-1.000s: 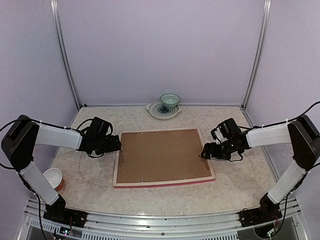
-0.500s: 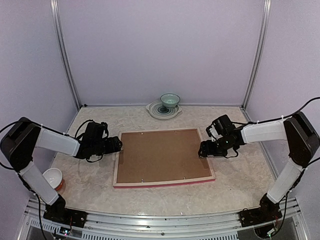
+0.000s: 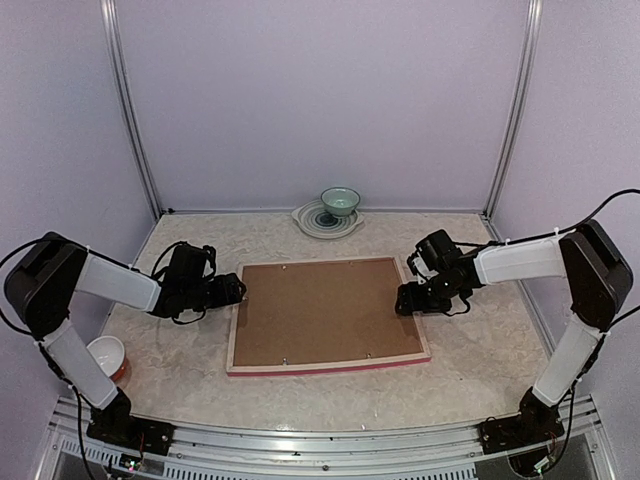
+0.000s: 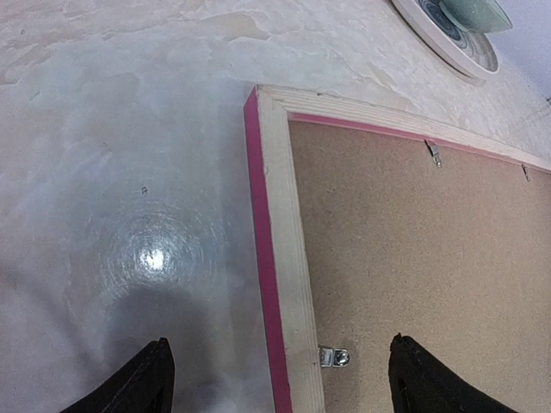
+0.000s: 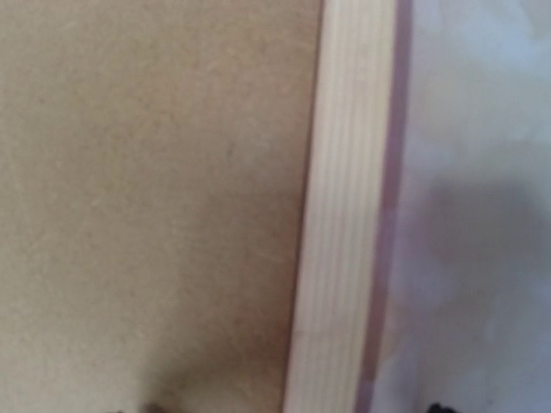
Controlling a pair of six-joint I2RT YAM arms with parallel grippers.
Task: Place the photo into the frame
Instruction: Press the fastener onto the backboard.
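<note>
The frame (image 3: pixel 234 335) lies face down on the table, pale wood back up and pink-red along its edges. Brown hardboard backing (image 3: pixel 325 310) fills it. The photo is hidden. My left gripper (image 3: pixel 240 291) is at the frame's left rail (image 4: pixel 284 249). It is open (image 4: pixel 275 387), one finger over the table and the other over the backing, close to a metal clip (image 4: pixel 334 356). My right gripper (image 3: pixel 403 300) is low over the right rail (image 5: pixel 344 215). It is open too (image 5: pixel 293 408), its tips just showing on either side of the rail.
A pale green bowl (image 3: pixel 340 201) sits on a white plate (image 3: pixel 312 224) at the back centre, with the plate (image 4: pixel 430 34) also in the left wrist view. A white and orange cup (image 3: pixel 106 357) stands near the left arm's base. Metal posts stand at the back corners.
My right gripper has barely moved at the frame's right rail and its jaws have narrowed a little. My left gripper has dropped slightly at the left rail. The frame has not moved.
</note>
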